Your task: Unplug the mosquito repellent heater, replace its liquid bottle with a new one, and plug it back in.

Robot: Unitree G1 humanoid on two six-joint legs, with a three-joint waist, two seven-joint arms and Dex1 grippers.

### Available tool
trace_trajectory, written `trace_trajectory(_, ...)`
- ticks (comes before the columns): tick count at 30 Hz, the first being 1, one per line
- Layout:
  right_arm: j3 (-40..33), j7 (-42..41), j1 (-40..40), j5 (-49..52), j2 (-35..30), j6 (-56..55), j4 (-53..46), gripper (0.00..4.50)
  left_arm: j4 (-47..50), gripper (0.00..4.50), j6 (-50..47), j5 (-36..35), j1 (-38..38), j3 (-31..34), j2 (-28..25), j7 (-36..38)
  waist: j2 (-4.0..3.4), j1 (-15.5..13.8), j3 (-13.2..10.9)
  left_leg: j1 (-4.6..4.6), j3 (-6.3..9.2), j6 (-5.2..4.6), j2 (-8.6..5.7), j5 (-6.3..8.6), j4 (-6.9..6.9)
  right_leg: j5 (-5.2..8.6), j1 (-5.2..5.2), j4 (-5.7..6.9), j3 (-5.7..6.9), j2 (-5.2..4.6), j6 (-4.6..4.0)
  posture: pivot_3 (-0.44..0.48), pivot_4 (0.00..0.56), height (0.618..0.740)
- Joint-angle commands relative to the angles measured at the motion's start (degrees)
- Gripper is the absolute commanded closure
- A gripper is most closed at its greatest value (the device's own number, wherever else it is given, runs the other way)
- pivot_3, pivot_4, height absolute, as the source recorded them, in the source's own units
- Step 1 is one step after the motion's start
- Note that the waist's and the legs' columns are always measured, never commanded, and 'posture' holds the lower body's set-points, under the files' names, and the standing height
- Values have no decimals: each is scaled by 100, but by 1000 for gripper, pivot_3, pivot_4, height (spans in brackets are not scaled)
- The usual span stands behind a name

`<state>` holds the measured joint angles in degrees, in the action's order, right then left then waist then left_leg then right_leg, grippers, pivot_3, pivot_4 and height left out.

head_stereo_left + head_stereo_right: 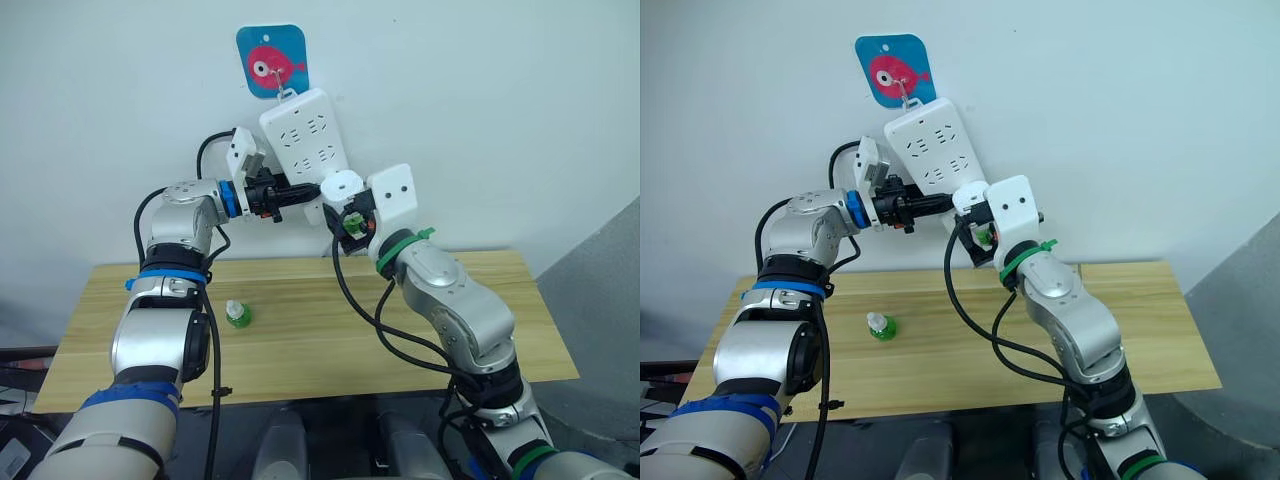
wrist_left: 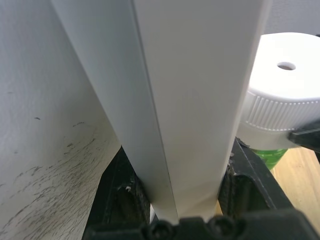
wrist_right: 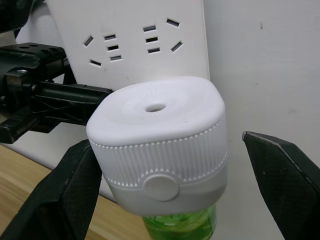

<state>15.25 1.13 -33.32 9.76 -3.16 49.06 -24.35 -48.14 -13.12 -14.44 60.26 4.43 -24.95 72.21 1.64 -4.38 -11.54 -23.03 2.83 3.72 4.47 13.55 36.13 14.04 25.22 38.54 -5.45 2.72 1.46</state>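
Fingers of the left gripper (image 2: 192, 210) squeeze the white power strip (image 1: 305, 135) on the wall. Right gripper (image 3: 175, 175) fingers are spread — mosquito repellent heater (image 3: 160, 145) sits between them, plugged in.

Heater (image 3: 160, 150): white, ribbed band round the cap, green liquid bottle (image 3: 182, 226) underneath. Power strip (image 1: 305, 140) beside the left end effector (image 1: 300, 191): white, dark slots. End effector fingers (image 3: 287, 175) black. Wall hook plate (image 1: 272, 60): blue with pink fish. Table (image 1: 320, 330): light wood grain. Spare bottle (image 1: 237, 314): green, white cap.
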Motion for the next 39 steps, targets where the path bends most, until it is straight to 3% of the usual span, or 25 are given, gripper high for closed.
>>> trace_trajectory(1, 0, -88, -132, -181, 30, -260, -77, 549, 110, 3150, -41, -3, -71, -73, 81, -34, 0, 0, -5, 0, 1, 0, 0, 0, 0, 1, 1, 4, 1, 0, -1, 204, 236, 740)
trace_trajectory(4, 20, -164, -113, -248, 17, -318, -59, 1497, 114, 3150, -36, 0, -80, -77, 77, -45, -1, 1, -13, 1, 6, 0, 0, 0, 0, 2, 2, 10, 7, 0, -3, 204, 236, 740)
trace_trajectory(9, 76, -290, 3, -406, -90, -296, -257, 1494, 21, 3150, 19, 53, -72, -80, 59, -122, -1, 1, -21, 1, 7, 0, 0, 0, 0, 2, 2, 10, 8, 0, -3, 203, 235, 740)
trace_trajectory(14, 44, -431, 319, -415, -324, 59, -1050, 1494, -243, 3150, 170, 160, 11, -69, 13, -330, -1, -26, -22, -5, 11, 1, -2, 0, -1, 9, 0, 3, 8, 0, -1, 196, 237, 740)
trace_trajectory(21, -605, -763, 640, 83, -421, 728, -2212, 1494, -490, 3150, 340, 203, 67, -50, -89, -359, -6, 37, -29, 6, 20, 1, -11, 0, -2, 34, 1, 37, -2, 0, -7, 188, 234, 740)
trace_trajectory(27, -1083, -1143, 1121, 530, -573, 664, -2448, 1494, -744, 3150, 477, 229, 136, -19, -263, -303, -7, 131, -30, 10, 31, -1, -18, -4, 0, 52, -9, 44, -7, 3, -38, 191, 227, 740)
trace_trajectory(37, -1286, -1315, 1399, 633, -775, 113, -2005, 1494, -652, 86, 262, 210, -52, 128, -861, -79, -18, 300, -44, 7, 51, -12, -21, -11, -9, 35, -3, 52, 4, 5, -9, 244, 204, 740)
trace_trajectory(39, -1336, -1367, 1461, 668, -789, 4, -1908, 1494, -464, 24, 154, 186, -218, 173, -1077, -12, -18, 351, -44, 12, 48, -23, -22, -18, -8, 28, -4, 53, -2, 6, -20, 257, 199, 740)
